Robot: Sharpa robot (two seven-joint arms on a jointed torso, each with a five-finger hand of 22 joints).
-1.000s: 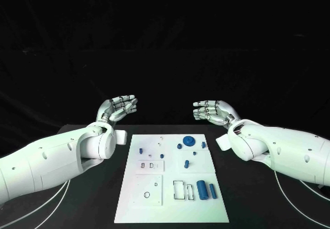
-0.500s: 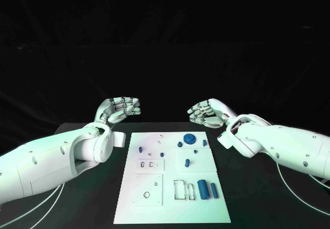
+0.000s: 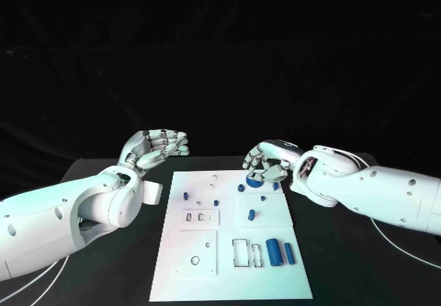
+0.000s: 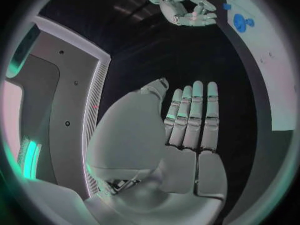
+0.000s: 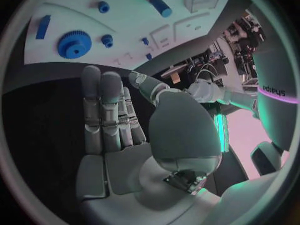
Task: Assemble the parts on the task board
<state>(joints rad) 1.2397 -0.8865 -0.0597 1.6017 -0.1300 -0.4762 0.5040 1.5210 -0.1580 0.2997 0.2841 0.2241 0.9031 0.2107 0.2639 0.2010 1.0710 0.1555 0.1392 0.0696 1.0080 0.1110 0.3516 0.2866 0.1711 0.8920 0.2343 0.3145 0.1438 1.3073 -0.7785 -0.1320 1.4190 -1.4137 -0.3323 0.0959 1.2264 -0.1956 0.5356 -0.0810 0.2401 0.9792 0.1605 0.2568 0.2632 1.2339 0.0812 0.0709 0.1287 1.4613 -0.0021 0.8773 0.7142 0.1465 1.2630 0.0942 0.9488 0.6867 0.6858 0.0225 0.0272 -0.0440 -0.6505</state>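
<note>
The white task board (image 3: 207, 255) lies in the middle of the black table. Several small blue parts lie on it: a gear (image 3: 253, 183) at the far edge, short pegs (image 3: 250, 216) in the middle, a thick cylinder (image 3: 272, 250) and a thinner one (image 3: 289, 253) at the near right. My right hand (image 3: 268, 163) hovers over the far edge, just above the gear, holding nothing. The right wrist view shows its fingers (image 5: 106, 110) stretched out towards the gear (image 5: 74, 44). My left hand (image 3: 153, 148) hangs empty off the far left corner, its fingers (image 4: 194, 120) partly curled.
Empty outlined slots (image 3: 239, 253) sit beside the thick cylinder, and a raised square plate (image 3: 199, 218) lies left of the middle. Bare black table (image 3: 358, 268) flanks the board on both sides. Both white forearms reach in over the table's sides.
My right hand has come down and leftward from beyond the board to just over the gear. The left hand has stayed near the far left corner with its fingers curling in slightly.
</note>
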